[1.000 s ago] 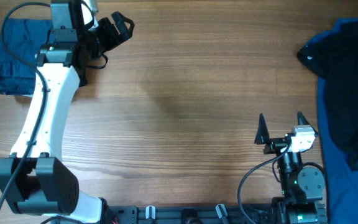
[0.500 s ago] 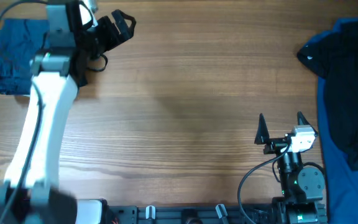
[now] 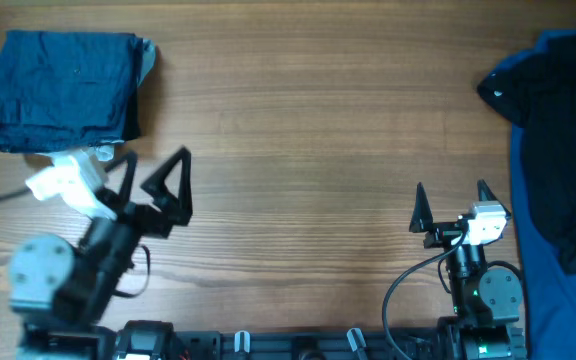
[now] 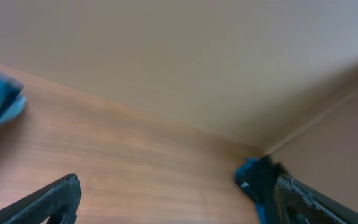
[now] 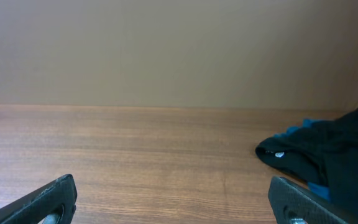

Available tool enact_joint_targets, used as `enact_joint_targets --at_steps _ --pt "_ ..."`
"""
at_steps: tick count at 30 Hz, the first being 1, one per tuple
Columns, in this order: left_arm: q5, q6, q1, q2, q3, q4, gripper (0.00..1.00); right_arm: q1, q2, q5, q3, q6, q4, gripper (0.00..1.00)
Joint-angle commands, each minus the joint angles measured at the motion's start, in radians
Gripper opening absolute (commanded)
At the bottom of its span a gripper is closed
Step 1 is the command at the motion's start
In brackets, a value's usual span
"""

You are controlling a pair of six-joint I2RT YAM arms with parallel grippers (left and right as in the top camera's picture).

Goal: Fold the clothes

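Folded navy shorts [image 3: 63, 90] lie flat on the table [image 3: 298, 130]. Just nearer than them, the left gripper [image 3: 156, 158] points slantwise away, arm raised high, jaws spread wide and empty. Well right of them, the right gripper [image 3: 452, 187] is splayed likewise; farther right lies a dark clothes pile [image 3: 563, 150].

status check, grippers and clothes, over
Left gripper open, empty. Right gripper open, empty. Folded navy shorts far left; unfolded clothes pile right edge. No obstruction seen.
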Motion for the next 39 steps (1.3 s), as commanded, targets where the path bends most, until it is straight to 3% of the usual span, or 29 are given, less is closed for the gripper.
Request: enact_joint_targets --at_steps 1,6,9,23,28,30,31,39 --pt "-0.105 0.002 0.014 -0.158 -0.296 0.090 1.00 -0.007 -0.008 -0.019 -0.001 -0.017 0.002 1.00" --pt "-0.258 0.002 0.014 -0.354 -0.598 0.323 1.00 -0.007 -0.008 -0.019 -0.001 -0.017 0.002 1.00" --pt "-0.344 0.006 0.014 -0.381 -0.661 0.407 1.00 -0.007 -0.008 -0.019 -0.001 -0.017 0.002 1.00" --pt "-0.380 0.061 0.011 -0.513 -0.824 0.463 1.00 -0.007 -0.008 -0.019 -0.001 -0.017 0.002 1.00" --pt "-0.312 0.259 0.011 -0.513 -0.845 0.413 1.00 -0.007 -0.008 -0.019 -0.001 -0.017 0.002 1.00" --pt "-0.257 0.406 0.011 -0.513 -0.845 0.407 1.00 -0.007 -0.008 -0.019 -0.001 -0.017 0.002 1.00" --pt "-0.210 0.550 0.011 -0.513 -0.845 0.402 1.00 -0.007 -0.008 -0.019 -0.001 -0.017 0.002 1.00" --pt "-0.200 0.578 0.021 -0.513 -0.845 0.403 1.00 -0.007 -0.008 -0.019 -0.001 -0.017 0.002 1.00"
